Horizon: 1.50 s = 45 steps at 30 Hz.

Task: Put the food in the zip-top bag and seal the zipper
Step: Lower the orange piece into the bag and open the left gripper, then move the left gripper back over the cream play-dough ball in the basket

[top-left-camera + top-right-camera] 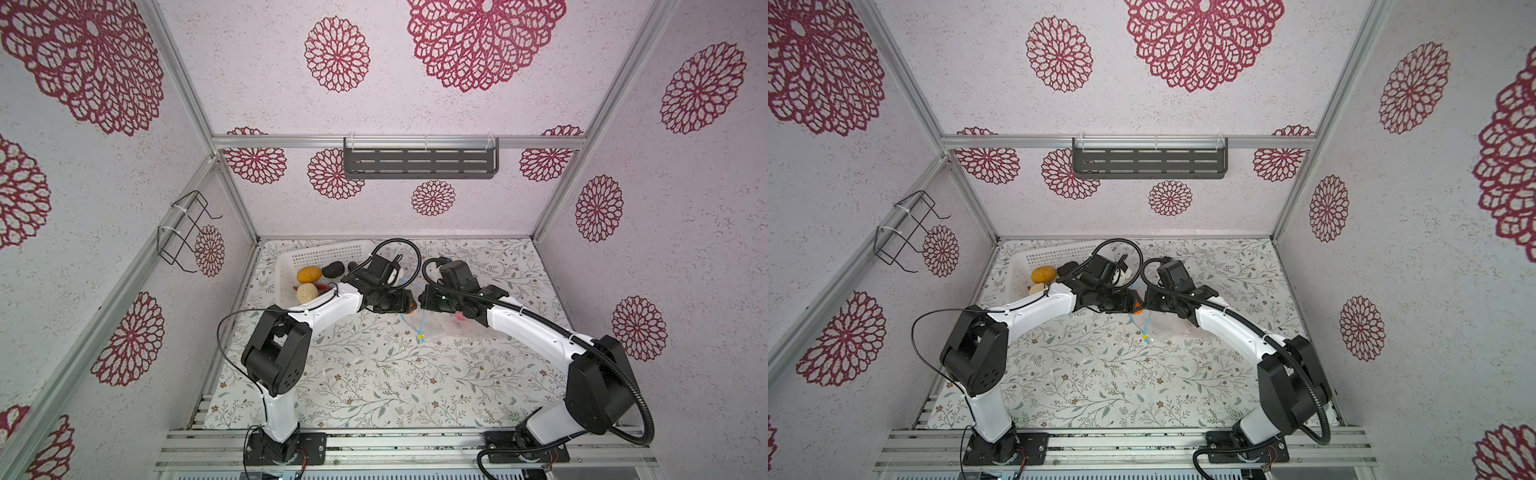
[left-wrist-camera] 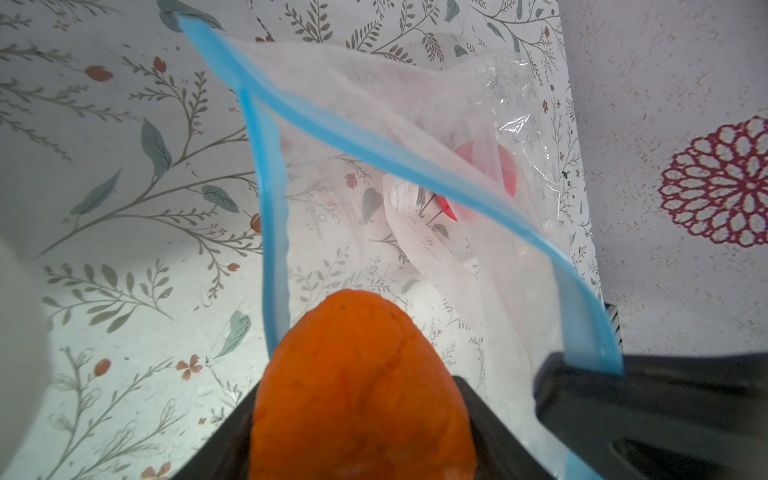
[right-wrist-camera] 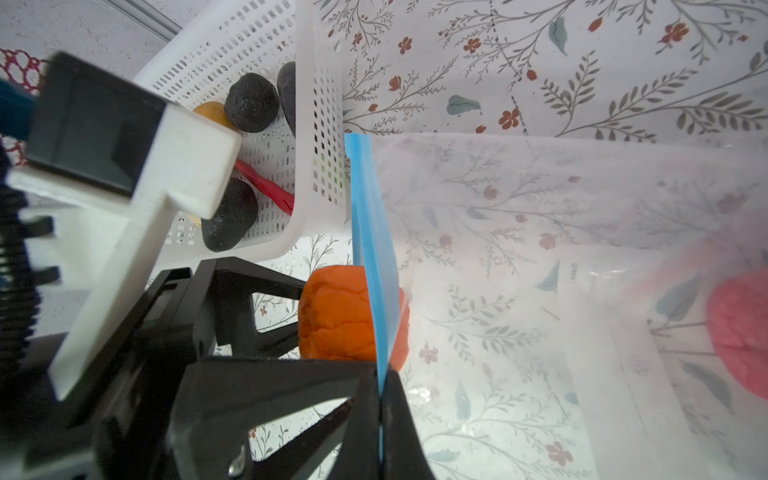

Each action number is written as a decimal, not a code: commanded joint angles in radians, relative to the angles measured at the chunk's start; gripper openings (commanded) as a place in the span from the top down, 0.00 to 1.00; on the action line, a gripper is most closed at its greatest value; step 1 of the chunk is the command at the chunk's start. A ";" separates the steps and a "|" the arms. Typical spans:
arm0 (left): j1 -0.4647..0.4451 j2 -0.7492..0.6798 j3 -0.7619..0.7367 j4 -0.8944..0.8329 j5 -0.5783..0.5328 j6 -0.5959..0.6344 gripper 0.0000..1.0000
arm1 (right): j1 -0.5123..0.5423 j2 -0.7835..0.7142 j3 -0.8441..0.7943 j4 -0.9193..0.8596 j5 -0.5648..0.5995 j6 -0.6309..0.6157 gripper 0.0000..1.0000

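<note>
The clear zip-top bag [image 1: 440, 328] lies mid-table with its mouth held up and open. My right gripper [image 3: 380, 415] is shut on the blue zipper [image 3: 374, 249] strip. In a top view its yellow slider [image 1: 422, 336] shows at the near end. My left gripper [image 2: 361, 436] has the orange piece [image 2: 365, 374] between its fingers, holding it at the bag's mouth; the piece shows partly past the blue strip in the right wrist view. A pink-red ball [image 2: 494, 166] lies inside the bag. The other food sits in the basket: a yellow-orange potato [image 1: 308, 274], a cream ball [image 1: 306, 293], black lumps [image 3: 251, 102] and a red chilli [image 3: 266, 187].
The white perforated basket [image 1: 324, 253] stands at the back left of the floral table, right beside the bag's mouth. A grey slotted shelf [image 1: 419, 162] hangs on the back wall and a wire rack [image 1: 183, 232] on the left wall.
</note>
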 commanded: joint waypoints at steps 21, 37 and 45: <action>-0.009 -0.001 0.002 0.016 -0.010 0.000 0.29 | -0.007 -0.026 0.010 0.024 -0.010 0.014 1.00; 0.055 -0.163 0.121 -0.238 -0.260 -0.028 0.25 | -0.006 -0.046 -0.015 0.036 -0.001 0.026 1.00; 0.174 -0.168 0.204 -0.486 -0.389 0.057 0.25 | -0.006 -0.045 -0.005 0.028 -0.002 0.019 1.00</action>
